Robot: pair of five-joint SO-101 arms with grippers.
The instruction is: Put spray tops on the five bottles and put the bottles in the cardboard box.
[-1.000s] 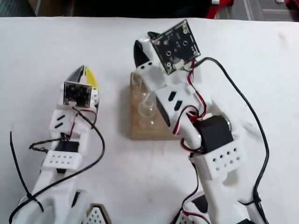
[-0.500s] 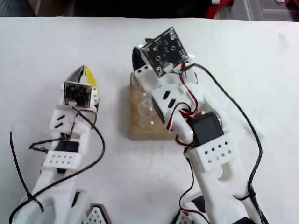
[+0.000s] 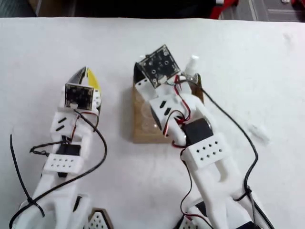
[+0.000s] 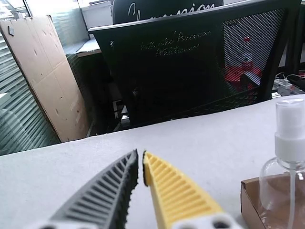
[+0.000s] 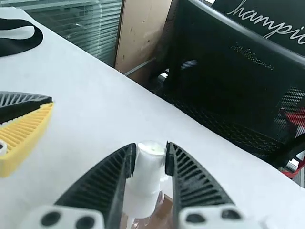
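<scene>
White cloth covers the counter (image 3: 57,43), and a black mesh chair (image 4: 190,62) stands beyond its far edge. At the centre of the job is a white spray top (image 5: 151,160), pinched between the two black fingers of the right pincer (image 5: 150,151). Just below it a sliver of clear bottle shoulder and brown card shows, so the top appears to sit on a bottle standing in the cardboard box (image 3: 143,133).

From above, the right arm lies across the box and hides most of what is inside. Clear bottles (image 3: 145,110) can be made out along the box's left side, and another capped bottle (image 3: 192,63) pokes up at its far right corner. The left wrist view also catches a capped bottle (image 4: 282,179) standing in a corner of the box.

Outward to the left, well apart from the box, the left pincer (image 4: 141,164) hovers low over the counter. Its grey and yellow fingers are pressed together and hold nothing.

The step in hand looks like seating this top on its bottle. To do it well, the top should be kept plumb over the neck and pressed straight down without any sideways lean, since the neighbouring bottles are light and closely packed. Once the top is seated, spread the fingers fully and lift straight up, so that neither finger catches the nozzle and tips the bottle.
</scene>
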